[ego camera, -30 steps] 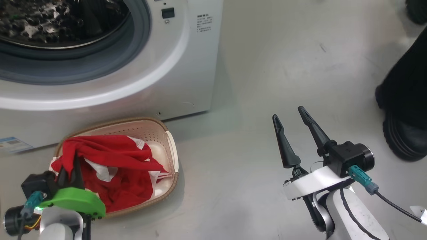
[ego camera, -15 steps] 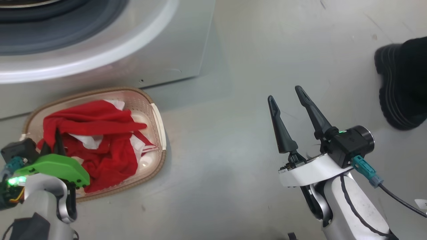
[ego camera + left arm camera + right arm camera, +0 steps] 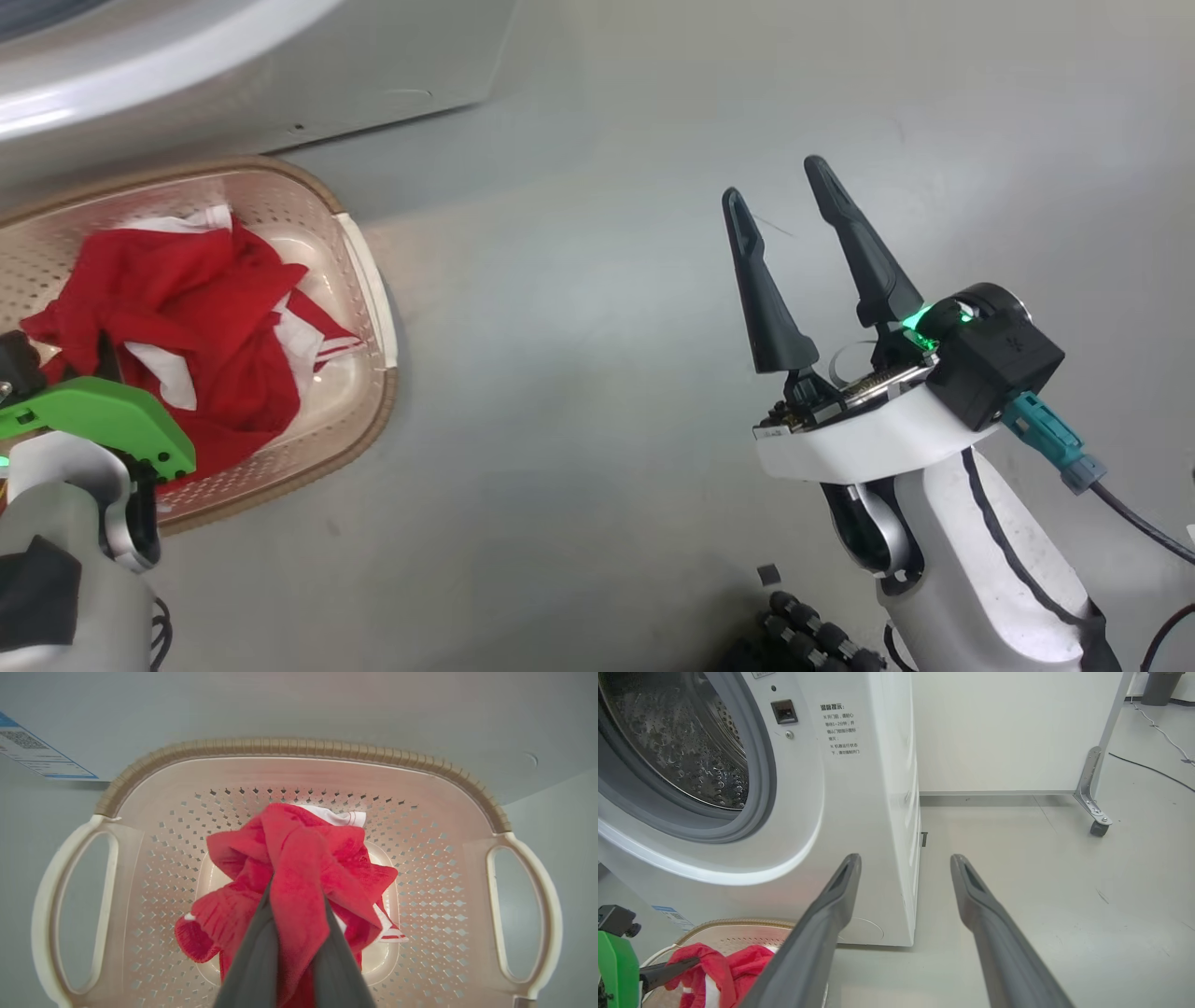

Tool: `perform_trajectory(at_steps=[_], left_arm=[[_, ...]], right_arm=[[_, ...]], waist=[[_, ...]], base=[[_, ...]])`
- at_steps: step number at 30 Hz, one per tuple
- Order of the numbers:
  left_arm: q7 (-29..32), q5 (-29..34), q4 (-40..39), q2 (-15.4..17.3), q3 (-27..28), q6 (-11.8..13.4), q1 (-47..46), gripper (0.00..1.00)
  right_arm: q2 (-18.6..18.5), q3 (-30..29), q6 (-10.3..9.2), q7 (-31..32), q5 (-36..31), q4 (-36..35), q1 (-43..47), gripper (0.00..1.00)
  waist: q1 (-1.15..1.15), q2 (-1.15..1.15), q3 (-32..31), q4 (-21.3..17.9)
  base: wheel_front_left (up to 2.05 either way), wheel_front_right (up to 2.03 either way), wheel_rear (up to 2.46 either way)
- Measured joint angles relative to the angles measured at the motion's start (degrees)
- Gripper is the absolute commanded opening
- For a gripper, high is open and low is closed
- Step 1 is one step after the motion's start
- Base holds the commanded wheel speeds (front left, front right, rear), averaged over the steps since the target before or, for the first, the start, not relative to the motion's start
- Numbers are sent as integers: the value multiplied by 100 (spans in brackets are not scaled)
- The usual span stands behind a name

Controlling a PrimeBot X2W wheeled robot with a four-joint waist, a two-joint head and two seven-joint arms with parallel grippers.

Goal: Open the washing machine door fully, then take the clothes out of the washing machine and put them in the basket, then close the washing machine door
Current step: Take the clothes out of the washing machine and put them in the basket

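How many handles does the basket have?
2. The left handle is at the left side of the basket in the left wrist view, the right handle at its right side. None appears hidden.

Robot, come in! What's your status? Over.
Left gripper: jaws shut on the clothes, over the basket. Right gripper: jaws open, empty, above the floor. Nothing between clothes and basket.
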Motion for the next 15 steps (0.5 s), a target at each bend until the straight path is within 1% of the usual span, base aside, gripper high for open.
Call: perform_trajectory(at_steps=[3,7,8,9,12,13,14,15], left_arm=[[41,-9,189,14,-8,-45,-124,0],[41,-9,431,9,-30,-93,-264,0],[41,-11,493,5,-42,-112,-302,6],[41,-21,553,-9,-57,-152,-339,13],[92,-94,787,-107,-62,-174,-404,60],[88,-99,845,-131,-59,-189,-408,88],[85,-101,893,-143,-63,-210,-409,100],[62,-101,939,-151,-67,-231,-411,100]], right_arm=[[7,-3,-83,0,68,-29,-58,100],[13,-14,-145,0,99,-29,-116,100],[14,-26,-156,0,99,-26,-120,100],[19,-48,-194,0,99,-22,-125,100],[19,-113,-201,0,85,27,-149,100],[20,-125,-201,0,73,51,-159,100],[20,-132,-202,0,57,80,-177,100],[20,-136,-202,0,36,110,-198,100]], waist=[[0,0,182,-104],[0,0,339,-227],[0,0,364,-250],[0,0,380,-265],[0,0,364,-255],[0,0,345,-242],[0,0,320,-226],[0,0,289,-207]], base=[[0,0,0],[0,0,0],[0,0,0],[0,0,0],[0,0,0],[0,0,0],[0,0,0],[0,0,0]])
